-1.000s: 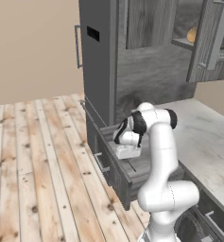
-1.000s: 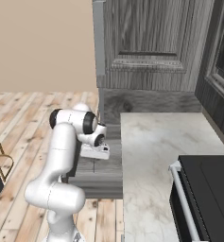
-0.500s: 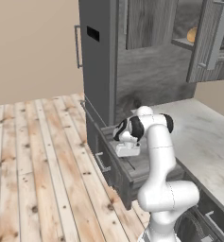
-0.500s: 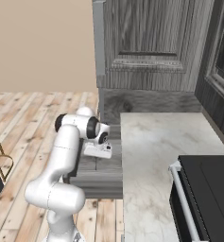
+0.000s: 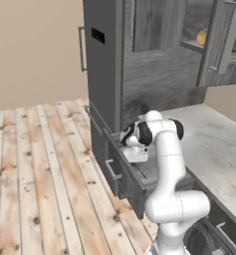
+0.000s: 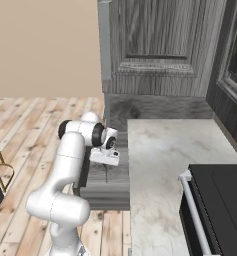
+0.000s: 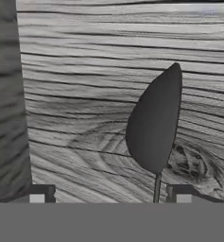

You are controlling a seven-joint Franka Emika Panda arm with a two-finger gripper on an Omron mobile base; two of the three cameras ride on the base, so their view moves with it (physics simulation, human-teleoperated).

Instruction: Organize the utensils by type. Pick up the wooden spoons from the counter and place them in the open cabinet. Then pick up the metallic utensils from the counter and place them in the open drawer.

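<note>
- Down inside the drawer [image 6: 107,182], a small spoon [image 7: 155,125] lies flat on the wood-grain floor; its oval bowl reads dark, and a thin handle runs back toward the camera between the two fingertips [image 7: 40,194].
- Gripper [image 7: 108,194] released: tips stand wide apart, one either side of the handle, neither closed on it. Whether the handle touches a tip is hard to say, since its lower end runs out of the hand view.
- Hand [image 6: 106,156] sits low over the open drawer, arm folded in close to the cabinet front.
- Drawer is pulled out from the dark lower unit, just beside the edge of the counter [image 6: 165,165]. Tall cabinet [image 5: 209,40] stands open up right, with something orange-brown on its shelf; too small to say for certain that it is a wooden spoon.
- Counter shows bare marble where visible; no other cutlery made out on it from either base camera.
- Judgement: this drop looks done; next would be lifting clear.
- Risks: a straight lift with the handle between the tips could snag it and flick the spoon out. Wrist is close to the drawer wall [image 7: 9,104]; a sideways swing could knock it or nudge the drawer shut.
</note>
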